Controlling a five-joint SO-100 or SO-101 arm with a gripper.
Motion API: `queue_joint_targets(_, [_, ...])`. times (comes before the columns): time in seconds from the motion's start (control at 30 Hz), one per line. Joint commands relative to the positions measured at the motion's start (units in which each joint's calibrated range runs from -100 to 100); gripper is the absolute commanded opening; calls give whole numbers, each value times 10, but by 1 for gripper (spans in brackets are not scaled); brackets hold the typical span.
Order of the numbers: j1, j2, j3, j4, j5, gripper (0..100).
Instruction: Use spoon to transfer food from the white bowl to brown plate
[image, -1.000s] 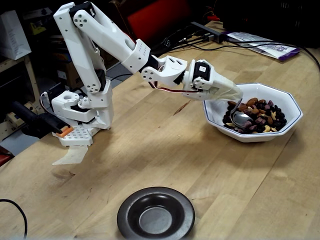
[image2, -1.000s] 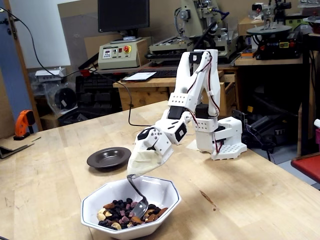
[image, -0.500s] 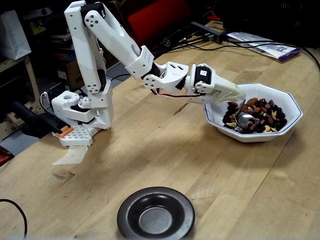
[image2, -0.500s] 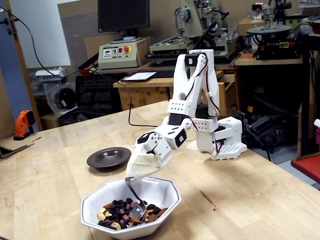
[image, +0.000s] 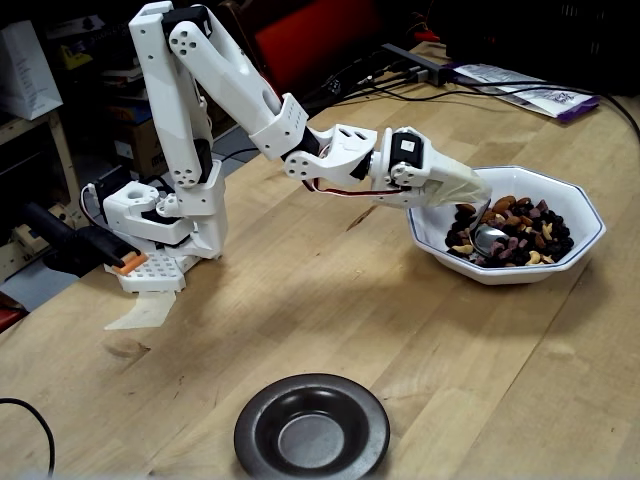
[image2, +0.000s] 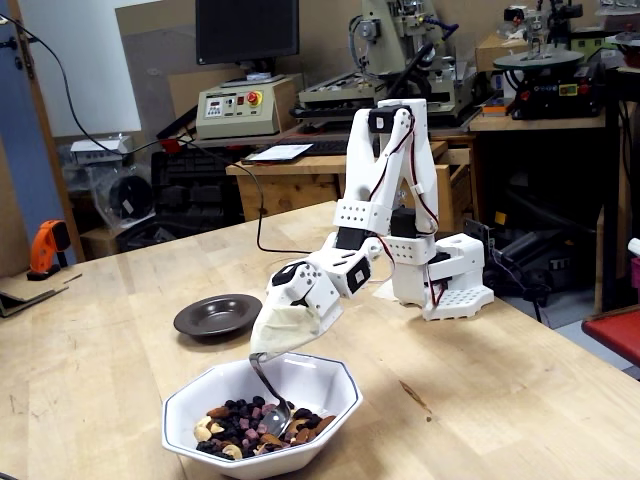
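Observation:
The white bowl stands at the right of a fixed view and near the front edge in the other. It holds the food, a mix of cashews, almonds and dark fruit bits. The white arm reaches over its rim. My gripper is wrapped in pale tape and shut on the spoon. The spoon's shiny bowl dips into the food. The brown plate is empty on the wooden table, well apart from the bowl.
The arm's white base is clamped at the table's left side in one fixed view and stands behind the bowl in the other. Papers and cables lie at the far edge. A black cable curls at the lower left.

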Motion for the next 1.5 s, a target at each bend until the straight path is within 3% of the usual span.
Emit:
queue_joint_targets(0.0, [10, -9, -10, -16, 0, 5])
queue_joint_targets(0.67, [10, -12, -11, -25, 1, 5])
queue_joint_targets(1.0, [12, -120, -11, -31, 1, 5])
queue_joint_targets(1.47, [12, -137, -11, -31, 2, 5])
